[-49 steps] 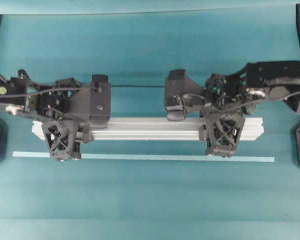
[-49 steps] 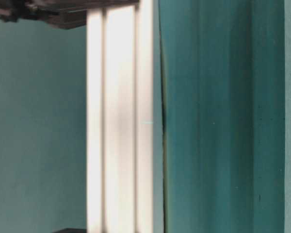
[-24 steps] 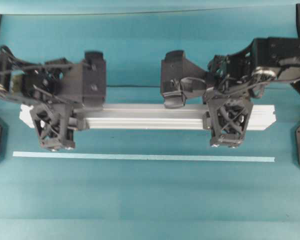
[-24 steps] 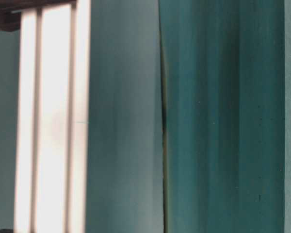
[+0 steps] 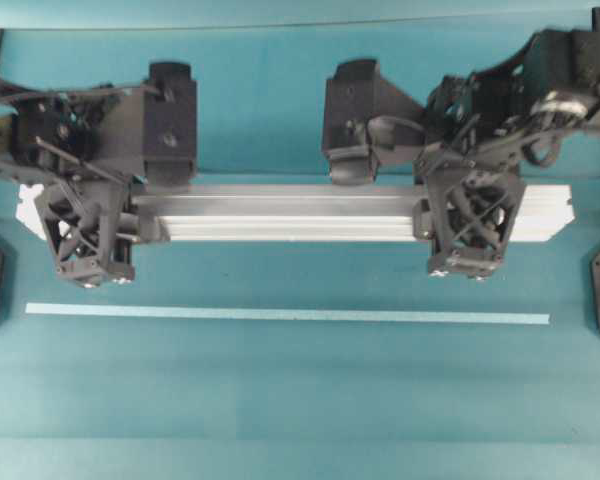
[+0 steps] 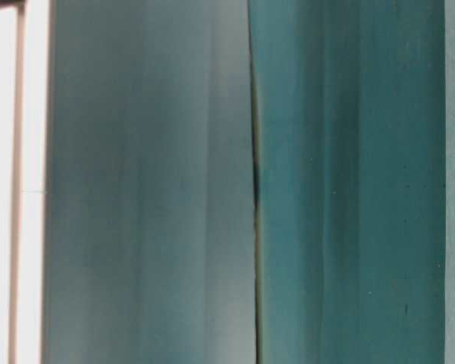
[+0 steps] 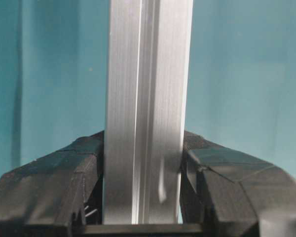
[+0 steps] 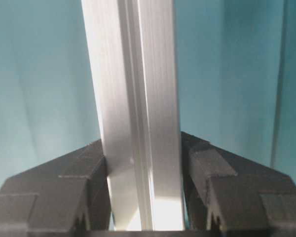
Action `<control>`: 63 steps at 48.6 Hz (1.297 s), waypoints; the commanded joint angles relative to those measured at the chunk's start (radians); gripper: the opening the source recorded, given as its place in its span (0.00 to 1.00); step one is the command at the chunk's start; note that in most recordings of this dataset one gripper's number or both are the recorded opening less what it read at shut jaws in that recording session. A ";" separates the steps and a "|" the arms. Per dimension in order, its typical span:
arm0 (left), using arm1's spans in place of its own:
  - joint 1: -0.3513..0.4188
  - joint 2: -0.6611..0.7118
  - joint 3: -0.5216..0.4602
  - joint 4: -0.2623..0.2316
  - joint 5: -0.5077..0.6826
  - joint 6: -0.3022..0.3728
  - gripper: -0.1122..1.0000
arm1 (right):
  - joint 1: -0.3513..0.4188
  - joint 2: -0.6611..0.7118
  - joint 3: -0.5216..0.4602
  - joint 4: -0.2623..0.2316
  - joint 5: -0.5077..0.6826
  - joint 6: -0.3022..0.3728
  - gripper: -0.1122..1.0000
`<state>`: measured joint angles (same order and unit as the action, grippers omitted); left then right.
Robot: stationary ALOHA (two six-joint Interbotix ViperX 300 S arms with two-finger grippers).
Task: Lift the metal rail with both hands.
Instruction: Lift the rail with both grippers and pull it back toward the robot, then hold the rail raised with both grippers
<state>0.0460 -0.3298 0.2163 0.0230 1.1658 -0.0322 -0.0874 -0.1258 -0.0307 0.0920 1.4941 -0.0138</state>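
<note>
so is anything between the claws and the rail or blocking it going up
Nothing visible is. The left claw and right claw are each shut directly on the metal rail, fingers against its sides. No object shows above it, and the pale strip lies apart on the table.

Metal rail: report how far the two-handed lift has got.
Done: the left gripper and right gripper are each clamped across the metal rail near its ends. In hand: the rail looks raised off the table, well clear of the pale strip, and roughly level. Left: at most a little more height; nothing shows a set target.
</note>
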 commanded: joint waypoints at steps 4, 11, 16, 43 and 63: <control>0.005 -0.021 -0.106 0.006 0.012 -0.002 0.42 | 0.005 0.000 -0.080 0.003 0.037 0.023 0.46; 0.008 -0.021 -0.150 0.006 0.037 0.000 0.42 | 0.005 0.003 -0.135 0.003 0.084 0.043 0.46; 0.009 -0.018 -0.183 0.006 0.066 0.000 0.42 | 0.005 0.006 -0.167 -0.005 0.129 0.044 0.46; 0.009 -0.008 -0.255 0.006 0.133 0.000 0.42 | 0.000 0.025 -0.268 -0.048 0.176 0.061 0.46; 0.009 -0.006 -0.267 0.006 0.135 0.000 0.42 | 0.002 0.025 -0.291 -0.049 0.183 0.066 0.46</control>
<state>0.0568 -0.3298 -0.0138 0.0261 1.3131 -0.0291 -0.0874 -0.0951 -0.2930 0.0430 1.6889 0.0307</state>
